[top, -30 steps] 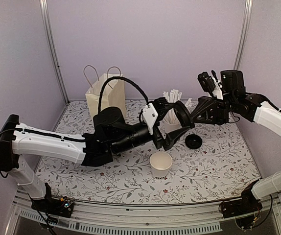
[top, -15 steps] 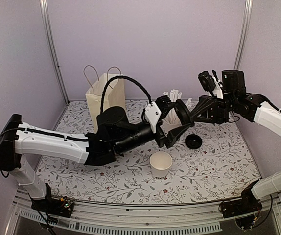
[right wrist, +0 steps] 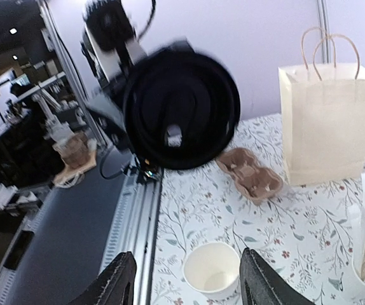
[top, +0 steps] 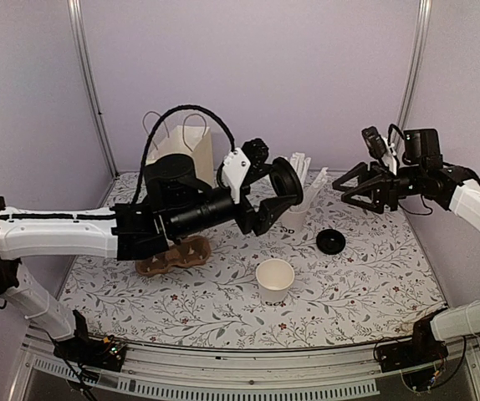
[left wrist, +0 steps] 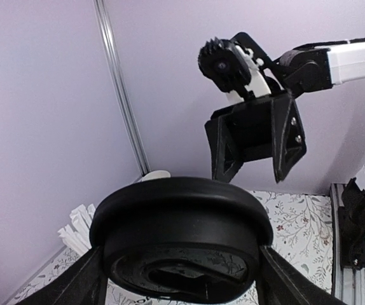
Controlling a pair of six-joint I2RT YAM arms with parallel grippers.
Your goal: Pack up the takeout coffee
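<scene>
— What do you see from above?
— The left arm reaches in from the left. The left fingers (top: 265, 219) clamp a black lid (top: 287, 184) by its rim, up in the air and standing on edge. It faces the right arm. The right fingers (top: 353, 175) are spread with nothing between them, just short of that lid.
— And the coffee?
— The takeout coffee cup (top: 274, 280) stands upright on the flowered surface (top: 374, 284) near the front edge, with its top open. A second black lid (top: 331, 241) lies flat a little behind it to the right. Further back is a cup of straws (top: 301, 167). A paper bag (top: 181, 150) stands at the far left, and a cardboard cup carrier (top: 177, 255) sits under the left arm.
— The left wrist camera?
— The black lid (left wrist: 182, 248) fills the bottom of the view, with the left fingers (left wrist: 84, 286) gripping it on both sides. Beyond it the right fingers (left wrist: 284, 143) hang apart, pointing down toward it without touching. Some straws (left wrist: 77, 219) show at lower left.
— And the right wrist camera?
— Its own fingers (right wrist: 120, 283) stand wide at the bottom edge, holding nothing. The black lid (right wrist: 182, 117) faces the lens and is blurred. Below it the takeout coffee cup (right wrist: 213, 276) sits open, white inside. The carrier (right wrist: 249, 175) and the bag (right wrist: 325, 124) are behind it.
</scene>
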